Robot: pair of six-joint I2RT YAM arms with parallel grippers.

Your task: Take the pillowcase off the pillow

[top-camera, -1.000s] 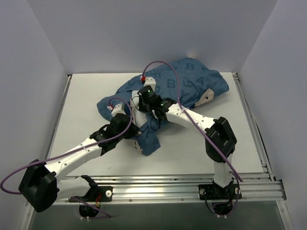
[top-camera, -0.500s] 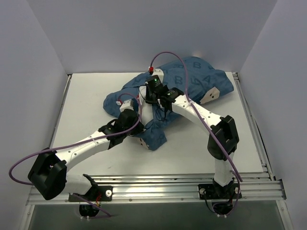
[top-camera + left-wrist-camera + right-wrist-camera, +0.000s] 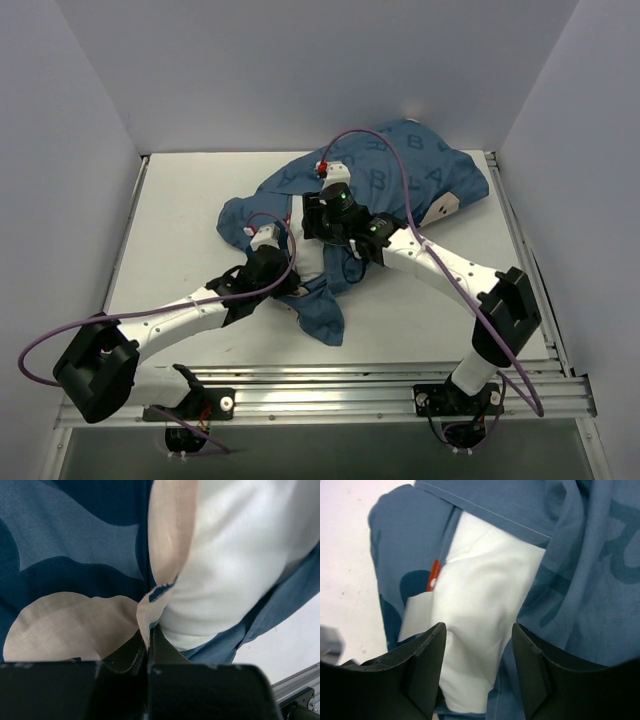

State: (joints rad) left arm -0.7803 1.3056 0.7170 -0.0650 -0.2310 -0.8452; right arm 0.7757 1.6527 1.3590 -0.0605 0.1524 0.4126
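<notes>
The blue printed pillowcase (image 3: 400, 165) lies bunched across the back middle of the table. The white pillow (image 3: 312, 255) shows through its open end between my two grippers. My left gripper (image 3: 287, 280) is shut on the pillowcase's cream-patched hem (image 3: 165, 535), with the pillow (image 3: 230, 555) bulging just to its right. My right gripper (image 3: 318, 222) is open and points down at the bare pillow (image 3: 480, 595); its fingers (image 3: 427, 655) stand on either side of the white cloth. Blue pillowcase (image 3: 585, 555) surrounds the opening. A small white tag (image 3: 417, 615) and a red label (image 3: 435, 575) lie at the left.
The white table (image 3: 180, 220) is walled at the left, back and right. A metal rail (image 3: 380, 385) runs along the near edge by the arm bases. A loose flap of pillowcase (image 3: 322, 318) hangs toward the near edge.
Both grippers have shifted right. The pillowcase bulk has slid slightly right, its front flap has come nearer, and more white pillow shows between the grippers.
</notes>
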